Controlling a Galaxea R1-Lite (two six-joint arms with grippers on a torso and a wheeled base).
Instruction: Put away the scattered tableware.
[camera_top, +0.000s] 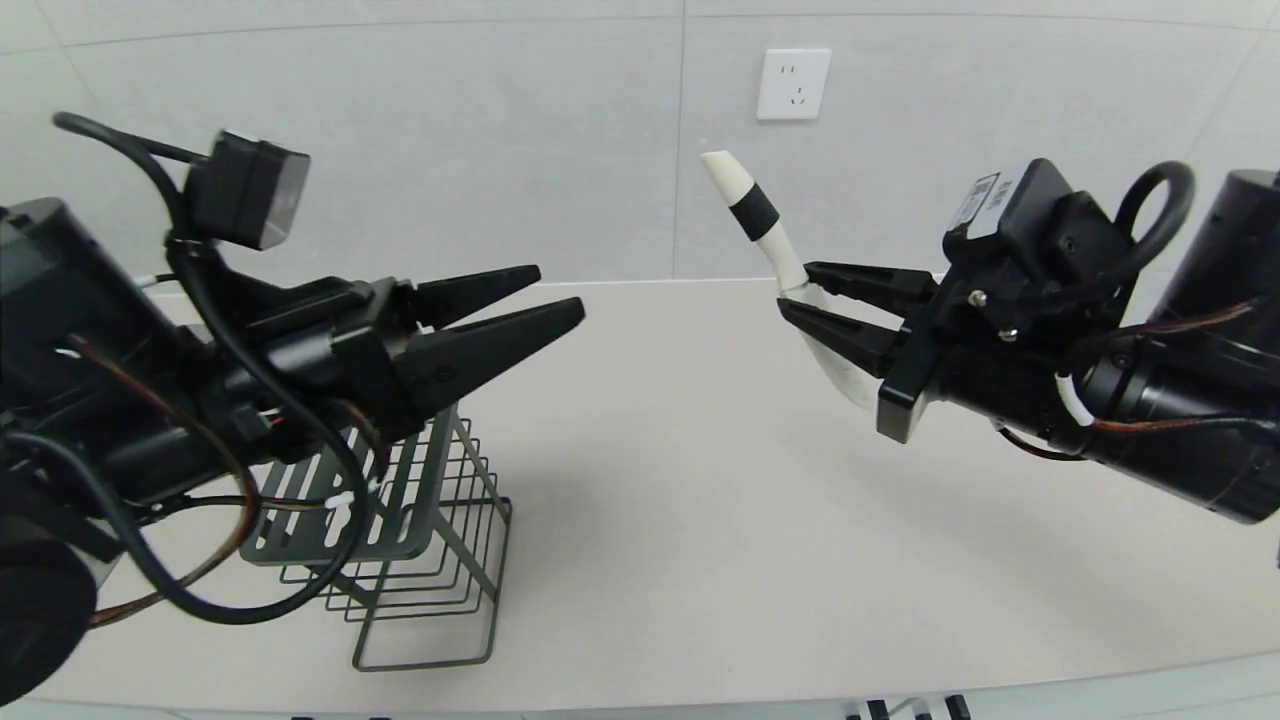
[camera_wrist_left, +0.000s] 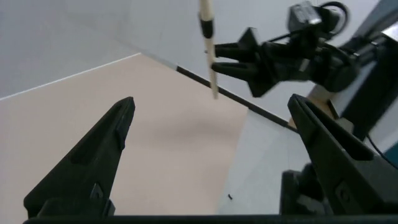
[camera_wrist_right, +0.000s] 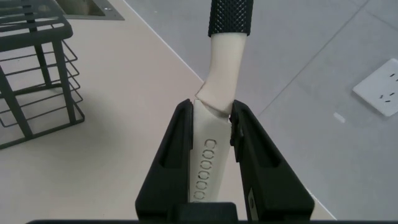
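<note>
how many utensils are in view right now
1: a white utensil with a black band, held above the table in the right gripper. Part of the wire rack is covered, so more may be hidden.

A wall of large pale grey tiles (camera_top: 400, 150) stands behind the tabletop (camera_top: 700, 520), with thin joint lines running across and down it. A white socket (camera_top: 793, 84) is set high in the wall, a little right of the middle. The tabletop is a plain beige surface that meets the wall along a straight line. The light is soft and even. In the left wrist view, a pale surface (camera_wrist_left: 261, 162), possibly the floor, lies past the tabletop's far edge, bordered by a dark strip (camera_wrist_left: 189, 74).
</note>
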